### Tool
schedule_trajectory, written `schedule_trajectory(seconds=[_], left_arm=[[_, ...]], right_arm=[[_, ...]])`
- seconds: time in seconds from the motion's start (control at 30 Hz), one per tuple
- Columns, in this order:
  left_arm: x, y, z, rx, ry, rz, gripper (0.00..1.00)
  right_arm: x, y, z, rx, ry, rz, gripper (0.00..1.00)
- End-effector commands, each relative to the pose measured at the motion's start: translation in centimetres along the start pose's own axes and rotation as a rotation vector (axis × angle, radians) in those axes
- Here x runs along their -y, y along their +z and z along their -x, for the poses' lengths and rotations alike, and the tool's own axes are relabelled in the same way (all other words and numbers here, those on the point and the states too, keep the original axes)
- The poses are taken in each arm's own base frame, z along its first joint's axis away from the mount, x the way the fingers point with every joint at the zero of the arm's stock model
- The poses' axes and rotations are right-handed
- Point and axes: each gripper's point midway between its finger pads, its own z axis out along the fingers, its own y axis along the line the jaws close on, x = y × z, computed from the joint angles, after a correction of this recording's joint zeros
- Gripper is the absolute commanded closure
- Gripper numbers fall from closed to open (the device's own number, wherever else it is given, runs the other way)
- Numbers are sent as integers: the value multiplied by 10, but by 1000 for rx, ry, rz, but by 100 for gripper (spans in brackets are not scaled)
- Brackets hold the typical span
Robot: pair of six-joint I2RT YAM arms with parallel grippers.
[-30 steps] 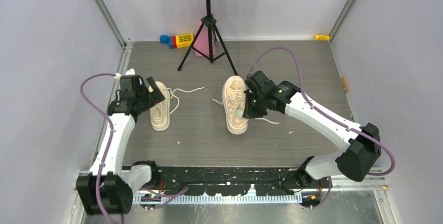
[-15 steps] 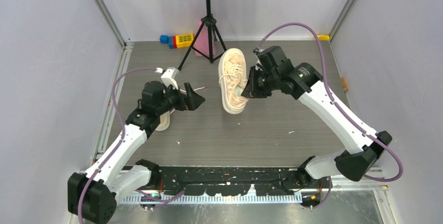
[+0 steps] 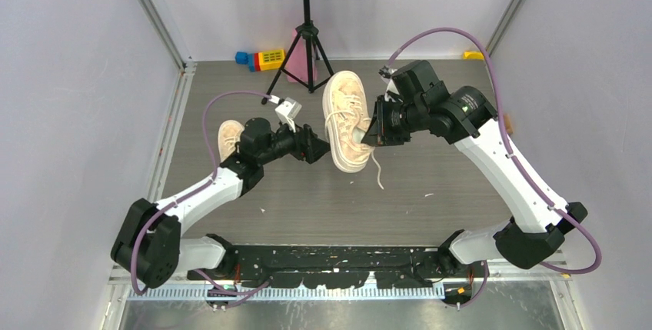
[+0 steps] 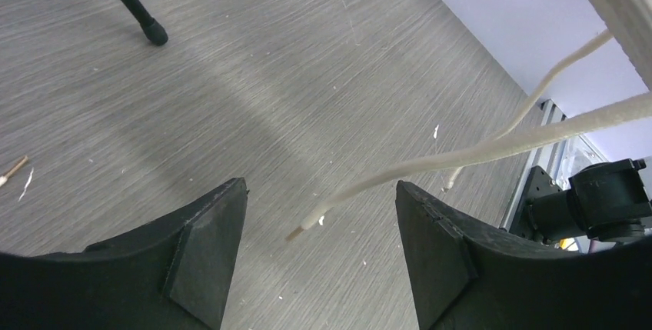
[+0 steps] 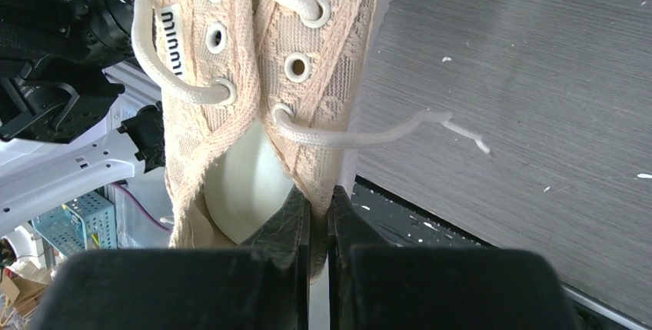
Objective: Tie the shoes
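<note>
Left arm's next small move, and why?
Probably ease the left gripper forward a little and close on the lace: its jaws are open, the lace end hangs between them near the tips, and the right gripper holds the shoe lifted by its collar.

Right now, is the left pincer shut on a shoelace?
No. In the left wrist view the left pincer is open, its fingers wide apart, and the white lace hangs loose between them.

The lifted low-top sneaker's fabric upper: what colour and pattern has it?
Cream-pink fabric upper, woven block pattern; clearest in right wrist view.
</note>
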Motion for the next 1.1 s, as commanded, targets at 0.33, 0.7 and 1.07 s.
schedule_trajectory(seconds=[0.33, 0.7, 1.07], left_arm=[[27, 17, 35, 143, 104, -140, 56], [60, 1, 8, -65, 96, -154, 100], [64, 16, -22, -211, -18, -65, 100]], right_arm=[[-33, -34, 18, 101, -2, 164, 100], [52, -23, 19, 180, 78, -138, 100], [149, 18, -12, 146, 134, -456, 100]])
